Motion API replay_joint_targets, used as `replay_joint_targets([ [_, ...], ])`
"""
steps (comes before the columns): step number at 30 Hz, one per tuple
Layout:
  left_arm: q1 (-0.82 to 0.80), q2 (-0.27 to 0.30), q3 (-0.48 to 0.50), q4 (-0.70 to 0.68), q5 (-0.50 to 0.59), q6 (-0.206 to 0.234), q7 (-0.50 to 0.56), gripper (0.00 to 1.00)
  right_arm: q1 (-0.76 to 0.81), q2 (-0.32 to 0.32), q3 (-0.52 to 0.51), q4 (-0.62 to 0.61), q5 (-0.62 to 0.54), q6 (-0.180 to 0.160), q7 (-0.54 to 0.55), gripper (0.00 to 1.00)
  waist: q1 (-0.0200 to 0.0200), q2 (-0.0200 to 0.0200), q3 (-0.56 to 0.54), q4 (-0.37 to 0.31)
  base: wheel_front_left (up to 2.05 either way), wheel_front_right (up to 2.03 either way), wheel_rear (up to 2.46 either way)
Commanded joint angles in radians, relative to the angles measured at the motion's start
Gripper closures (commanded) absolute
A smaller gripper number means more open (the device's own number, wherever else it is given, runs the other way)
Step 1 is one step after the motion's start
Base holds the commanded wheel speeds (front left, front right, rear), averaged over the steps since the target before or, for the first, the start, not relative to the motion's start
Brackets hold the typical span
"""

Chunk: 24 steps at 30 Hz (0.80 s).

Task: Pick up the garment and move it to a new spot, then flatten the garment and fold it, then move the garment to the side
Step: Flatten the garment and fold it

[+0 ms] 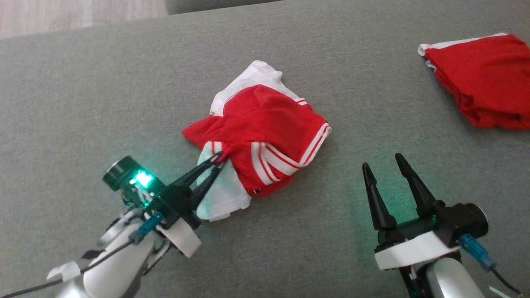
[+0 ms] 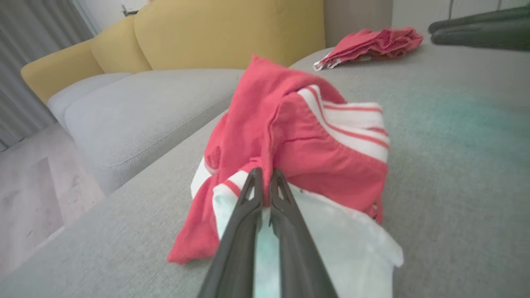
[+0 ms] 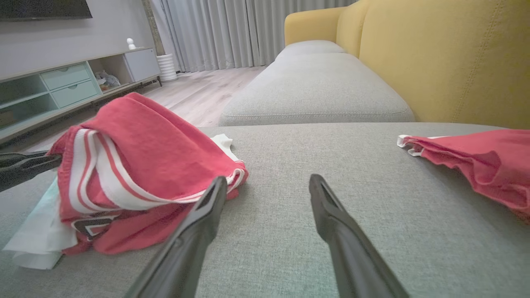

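- On the grey sofa seat, near its middle, the garment lies in a crumpled heap, just far and right of your left hand.
- Your left hand has its fingers pressed together, pinching the heap's near-left edge where a red-and-white striped band meets a white layer.
- Your right hand is spread wide and holds nothing. It sits at the near right, with bare seat between it and the heap's striped right hem.
- The relation to work from: the bulk of the garment runs away from the left hand's pinch, toward the far right. A lift from that corner should, as I judge it, trail the rest behind. Your left arm is the nearer one, already in contact.
- The heap's longer run goes from the white fold at the near left to the white edge at the far side.
- It looks soft and doubled over itself: red fabric, white stripes, white panels, and a dark print tucked under the near edge.
- The other red cloth lies at the far right, well apart; choose a new spot away from it.
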Motion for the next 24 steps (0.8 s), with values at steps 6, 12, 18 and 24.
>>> replay_joint_targets([
  [6, -0.137, 0.039, -0.083, -0.193, -0.156, 0.002, -0.009, 1.0, -0.022, 0.014, 0.036, -0.021, 0.015, -0.001, -0.004, 0.0, 0.0, 0.0, -0.027, -0.048, 0.0, 0.0, 0.0],
  [12, -0.394, 0.032, -0.127, -0.323, -0.325, 0.002, 0.057, 1.0, -0.029, 0.026, 0.047, -0.018, 0.026, -0.001, -0.004, 0.0, 0.0, 0.0, -0.05, -0.112, 0.0, 0.0, 0.0],
  [18, -0.702, -0.025, -0.03, -0.209, -0.39, 0.008, 0.053, 1.0, -0.027, 0.03, 0.059, -0.015, 0.037, -0.001, -0.004, 0.0, 0.0, 0.0, -0.064, -0.161, 0.0, 0.0, 0.0],
  [24, -0.855, -0.043, 0.119, -0.067, -0.419, 0.097, 0.014, 1.0, -0.011, 0.03, 0.046, -0.02, 0.049, -0.001, -0.004, 0.0, 0.0, 0.0, -0.081, -0.156, 0.0, 0.0, 0.0],
])
